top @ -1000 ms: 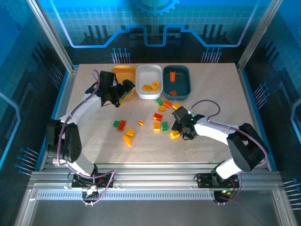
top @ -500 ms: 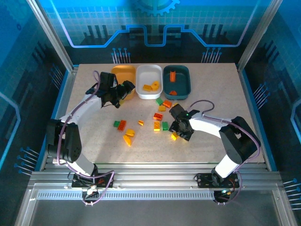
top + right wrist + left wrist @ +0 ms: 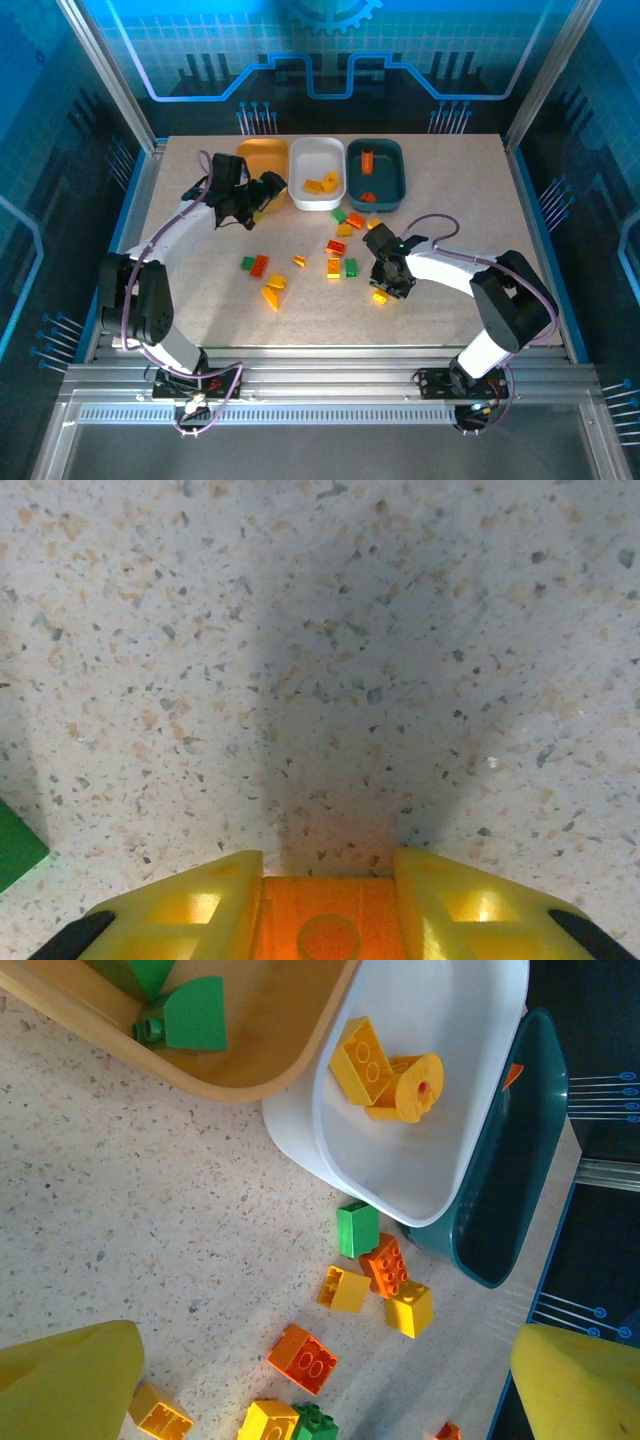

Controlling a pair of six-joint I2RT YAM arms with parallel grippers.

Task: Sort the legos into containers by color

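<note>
My right hand (image 3: 325,872) is low over the speckled worktop (image 3: 330,630), its yellow fingers (image 3: 190,910) closed on a small orange-red plastic brick (image 3: 325,930). My left hand (image 3: 260,195) hangs wide open with nothing in it, just beside the near rim of the shallow orange plastic tray (image 3: 265,155), which holds green pieces (image 3: 190,1025). Next along, the white plastic tray (image 3: 310,160) holds yellow bricks (image 3: 385,1075). The dark teal plastic tray (image 3: 390,165) beyond it holds orange-red pieces (image 3: 367,160). Loose green, yellow and orange-red bricks (image 3: 334,247) lie scattered on the worktop between my arms.
</note>
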